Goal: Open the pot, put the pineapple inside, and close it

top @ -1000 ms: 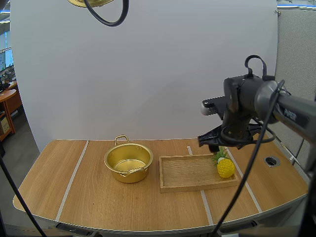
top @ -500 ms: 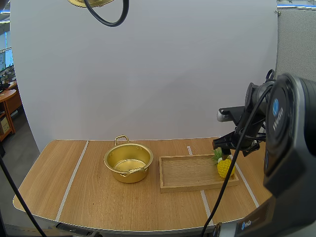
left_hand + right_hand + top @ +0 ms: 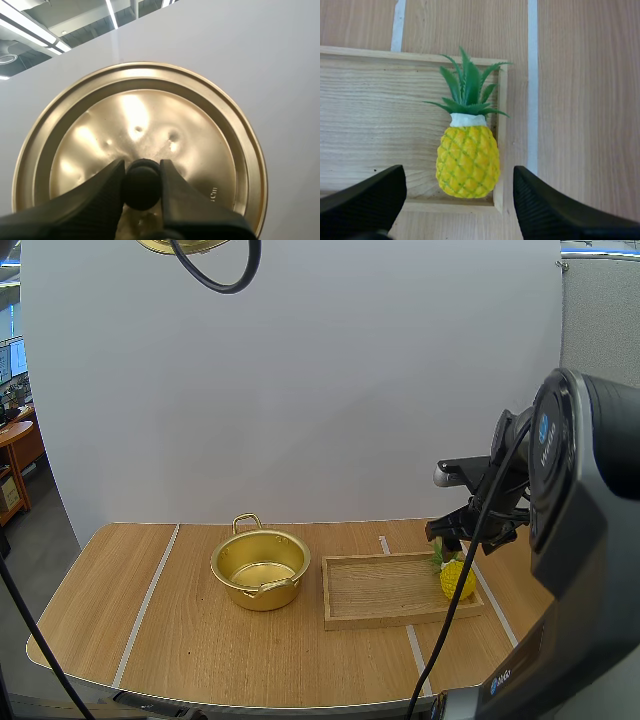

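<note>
The small yellow pineapple with green leaves (image 3: 467,160) lies inside the shallow rectangular wooden tray (image 3: 380,115), at its right end against the rim. My right pincer (image 3: 459,177) hangs just above it, fingers spread wide to either side and clear of the fruit. Left of the tray on the wooden tabletop (image 3: 120,590) stands the round golden metal pot (image 3: 261,568), uncovered, while high above and left of the tray my left pincer (image 3: 141,167) is clamped on the black knob (image 3: 141,186) of the round golden lid (image 3: 140,115).

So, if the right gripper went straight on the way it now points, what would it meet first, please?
Most likely the pineapple, which lies in the wooden tray's corner, centred ahead of the open right gripper.
</note>
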You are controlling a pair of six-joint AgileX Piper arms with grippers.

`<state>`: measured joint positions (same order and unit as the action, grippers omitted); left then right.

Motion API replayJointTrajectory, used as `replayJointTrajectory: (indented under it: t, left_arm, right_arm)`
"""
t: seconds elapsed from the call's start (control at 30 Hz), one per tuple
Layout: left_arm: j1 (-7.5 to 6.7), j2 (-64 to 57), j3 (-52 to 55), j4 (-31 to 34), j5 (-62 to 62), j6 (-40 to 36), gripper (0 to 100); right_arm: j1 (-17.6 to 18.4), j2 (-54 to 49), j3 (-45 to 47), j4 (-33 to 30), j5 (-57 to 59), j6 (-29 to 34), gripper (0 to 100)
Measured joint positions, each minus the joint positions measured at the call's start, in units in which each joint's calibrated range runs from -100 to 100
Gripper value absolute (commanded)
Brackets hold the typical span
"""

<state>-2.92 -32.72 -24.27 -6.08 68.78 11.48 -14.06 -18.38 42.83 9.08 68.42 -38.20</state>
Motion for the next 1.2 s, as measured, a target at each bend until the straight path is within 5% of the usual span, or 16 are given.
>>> replayJointTrajectory:
  t: [1.2]
  left_arm:
    - [0.0, 0.0, 0.0, 0.0, 0.0, 0.0, 0]
  right_arm:
    - [1.39, 9.87, -0.81, 0.26, -8.33, -1.79, 100]
